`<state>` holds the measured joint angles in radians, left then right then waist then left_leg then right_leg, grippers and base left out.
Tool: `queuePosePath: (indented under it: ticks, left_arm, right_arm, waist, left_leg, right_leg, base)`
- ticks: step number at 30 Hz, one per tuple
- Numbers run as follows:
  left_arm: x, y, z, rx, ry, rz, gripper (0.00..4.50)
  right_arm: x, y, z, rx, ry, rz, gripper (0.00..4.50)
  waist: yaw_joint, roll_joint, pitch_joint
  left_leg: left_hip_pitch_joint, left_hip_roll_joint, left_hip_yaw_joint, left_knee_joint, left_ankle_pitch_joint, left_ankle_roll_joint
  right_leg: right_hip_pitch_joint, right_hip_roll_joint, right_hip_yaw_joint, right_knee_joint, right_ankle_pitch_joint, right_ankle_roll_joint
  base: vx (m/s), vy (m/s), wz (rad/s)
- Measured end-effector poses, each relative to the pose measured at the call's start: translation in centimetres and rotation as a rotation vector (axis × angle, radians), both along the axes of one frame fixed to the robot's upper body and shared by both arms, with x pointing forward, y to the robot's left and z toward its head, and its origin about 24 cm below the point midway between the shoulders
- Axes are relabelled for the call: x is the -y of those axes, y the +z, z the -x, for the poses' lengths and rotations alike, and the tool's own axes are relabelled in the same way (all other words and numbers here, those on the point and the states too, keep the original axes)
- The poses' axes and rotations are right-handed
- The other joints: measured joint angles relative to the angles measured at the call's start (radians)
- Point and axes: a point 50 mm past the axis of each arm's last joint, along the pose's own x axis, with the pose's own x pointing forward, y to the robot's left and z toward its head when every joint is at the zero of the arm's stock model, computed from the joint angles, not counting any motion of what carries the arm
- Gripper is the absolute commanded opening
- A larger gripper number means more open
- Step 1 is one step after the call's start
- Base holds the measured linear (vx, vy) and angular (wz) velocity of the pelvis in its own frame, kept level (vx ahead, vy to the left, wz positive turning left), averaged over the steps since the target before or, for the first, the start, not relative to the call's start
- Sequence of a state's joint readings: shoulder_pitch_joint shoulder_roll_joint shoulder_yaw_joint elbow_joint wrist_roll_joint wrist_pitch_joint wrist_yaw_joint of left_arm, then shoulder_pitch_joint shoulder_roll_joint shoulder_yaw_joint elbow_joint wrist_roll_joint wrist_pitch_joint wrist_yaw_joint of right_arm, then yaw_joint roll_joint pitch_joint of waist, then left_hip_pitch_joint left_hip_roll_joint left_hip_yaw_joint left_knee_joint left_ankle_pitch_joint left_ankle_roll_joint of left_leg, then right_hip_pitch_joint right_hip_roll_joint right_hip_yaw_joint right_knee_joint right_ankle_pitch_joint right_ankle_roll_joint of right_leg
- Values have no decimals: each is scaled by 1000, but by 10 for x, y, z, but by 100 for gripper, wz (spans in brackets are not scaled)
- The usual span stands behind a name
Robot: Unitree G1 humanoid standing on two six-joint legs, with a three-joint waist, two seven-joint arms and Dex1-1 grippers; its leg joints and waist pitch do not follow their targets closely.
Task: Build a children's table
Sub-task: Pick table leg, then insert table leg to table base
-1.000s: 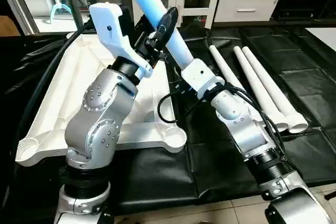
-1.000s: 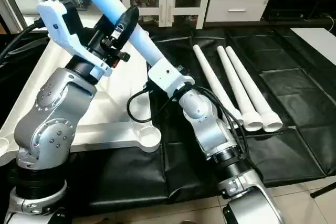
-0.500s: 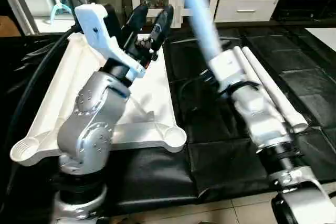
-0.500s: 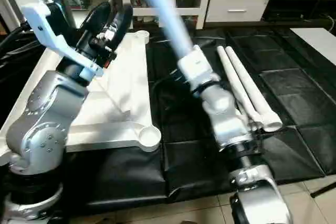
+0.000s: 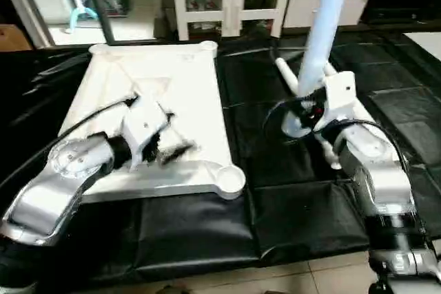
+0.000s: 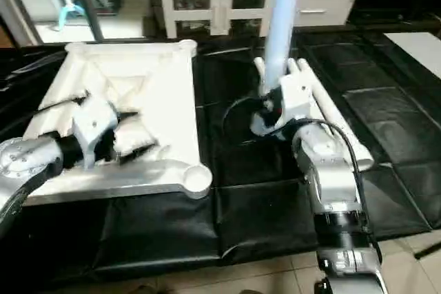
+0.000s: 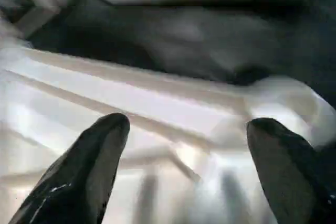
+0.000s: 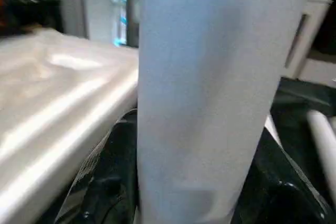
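The left end effector [image 7: 184,166] has let go of the table leg [image 5: 322,39] and dropped low over the upturned tabletop [image 5: 186,94], fingers spread wide and empty. The right end effector [image 5: 308,116], clamped near the leg's lower end, now carries it alone and has swung it upright (three spare legs [image 6: 324,111] lie behind on the black floor mat [image 5: 275,191]). Seating it in the near corner socket [image 5: 231,179] looks next.

The left gripper [image 7: 184,174] reaches low with jaws wide apart, while the right gripper [image 5: 310,111] stays raised, clamped.
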<state>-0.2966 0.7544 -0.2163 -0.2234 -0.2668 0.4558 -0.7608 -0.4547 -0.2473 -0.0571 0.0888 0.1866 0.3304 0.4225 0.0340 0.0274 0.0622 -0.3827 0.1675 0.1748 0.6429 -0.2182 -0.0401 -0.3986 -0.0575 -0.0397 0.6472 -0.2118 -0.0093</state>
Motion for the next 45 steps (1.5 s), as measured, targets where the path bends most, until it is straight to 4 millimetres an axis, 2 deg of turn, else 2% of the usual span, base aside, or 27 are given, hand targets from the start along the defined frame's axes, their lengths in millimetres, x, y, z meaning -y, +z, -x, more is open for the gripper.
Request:
queuePosePath:
  ticks: [3, 10, 15, 20, 22, 25, 28, 30, 35, 37, 45]
  left_arm:
    - [-1, -13, 9, -87, -59, -33, 402]
    - [-5, -18, 10, -127, -91, -77, 402]
    - [-8, -25, 9, -137, -83, -114, 402]
    - [-5, -27, 9, -129, -81, -117, 402]
    - [-4, -28, 9, -127, -81, -122, 373]
    - [-6, -35, 13, -135, -75, -140, 359]
    - [-9, -42, 17, -158, -65, -147, 324]
    - [-10, -44, 19, -169, -61, -149, 301]
    - [-14, -48, 21, -165, -36, -177, 277]
    - [-16, -49, 20, -141, -17, -207, 250]
    - [-13, -50, 18, -113, -21, -212, 193]
  right_arm:
    - [0, 3, 4, 10, 9, -7, 188]
    - [-10, -2, 16, -33, 75, -3, 188]
    - [-10, -4, 20, -17, 95, -18, 188]
    - [-15, -5, 26, -68, 171, -143, 188]
    - [-15, -4, 27, -68, 174, -148, 188]
    - [-14, -1, 27, -43, 186, -135, 188]
    - [-21, 4, 28, 52, 229, -154, 188]
    - [-25, 4, 29, 66, 262, -174, 188]
    - [-34, 0, 33, 20, 380, -246, 188]
    - [-38, -2, 34, 2, 433, -277, 188]
    - [-36, -12, 32, -7, 467, -236, 188]
  waist:
    - [-1, 1, 0]
    - [-3, 1, 0]
    - [-3, 0, 0]
    - [-3, 0, 0]
    - [-4, -1, -1]
    - [-5, -3, -1]
    - [-6, -5, -1]
    - [-5, -9, -2]
    - [-3, -20, -5]
    - [-4, -24, -7]
    - [-4, -26, -8]
  left_leg:
    - [0, 0, 0, 0, 1, -1]
    - [1, 0, 0, -1, 3, -5]
    - [0, 0, 0, -1, 3, -5]
    - [0, 0, 0, -1, 3, -4]
    - [0, 0, 0, -1, 3, -4]
    - [1, 0, 0, -1, 3, -4]
    - [0, 1, 0, -2, 3, -4]
    - [0, 1, 0, -2, 3, -4]
    - [0, 1, 0, -2, 4, -3]
    - [0, 1, 0, -2, 4, -3]
    - [0, 1, 0, -2, 4, -3]
  right_leg:
    - [0, 0, 0, 0, 1, -1]
    - [0, 0, 0, 0, 2, -2]
    - [0, 0, 0, 0, 2, -2]
    - [0, 0, 0, 0, 2, -2]
    - [0, 0, 0, 0, 2, -2]
    - [0, 0, 0, 0, 2, -2]
    - [-1, 0, 0, 0, 2, -2]
    - [-1, 0, 0, 0, 2, -2]
    - [0, 0, 0, -1, 2, -2]
    - [0, 0, 0, -1, 2, -2]
    - [0, 0, -1, -1, 2, -2]
  base:
    - [0, 0, 0]
    - [0, 0, 0]
    - [0, 0, 0]
    - [0, 0, 0]
    - [0, 0, 0]
    - [0, 0, 0]
    - [0, 0, 0]
    - [0, 0, 0]
    - [0, 0, 0]
    - [0, 0, 0]
    - [0, 0, 0]
